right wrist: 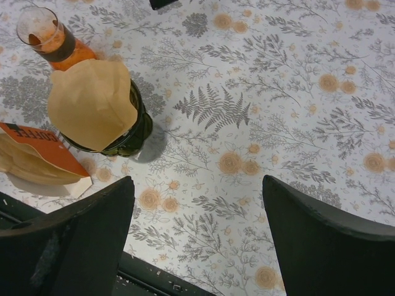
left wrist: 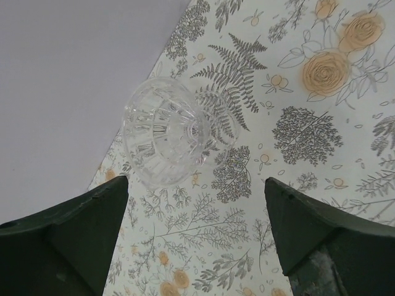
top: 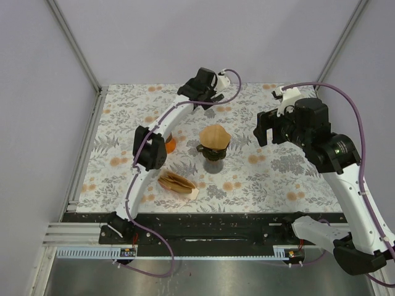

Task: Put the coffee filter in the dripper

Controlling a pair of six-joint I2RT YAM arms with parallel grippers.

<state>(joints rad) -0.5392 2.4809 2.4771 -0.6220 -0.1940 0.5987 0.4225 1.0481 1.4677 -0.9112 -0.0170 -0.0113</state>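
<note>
The dark olive-green dripper [top: 213,153] stands on the floral table near its middle, and a brown paper coffee filter [top: 214,136] sits in its top, rising above the rim. The right wrist view has the filter [right wrist: 92,102] covering most of the dripper [right wrist: 134,131]. My left gripper [top: 203,95] is open at the far side of the table, behind the dripper. In its own view the left gripper [left wrist: 196,185] holds nothing. My right gripper [top: 266,131] hovers open to the right of the dripper, and the right gripper [right wrist: 197,182] is empty there too.
A clear faceted glass cup [left wrist: 163,132] lies near the back wall, just ahead of the left fingers. A flask of orange liquid [right wrist: 49,40] stands left of the dripper. An opened pack of brown filters [top: 176,182] lies near the front, close to the black table edge [top: 203,219].
</note>
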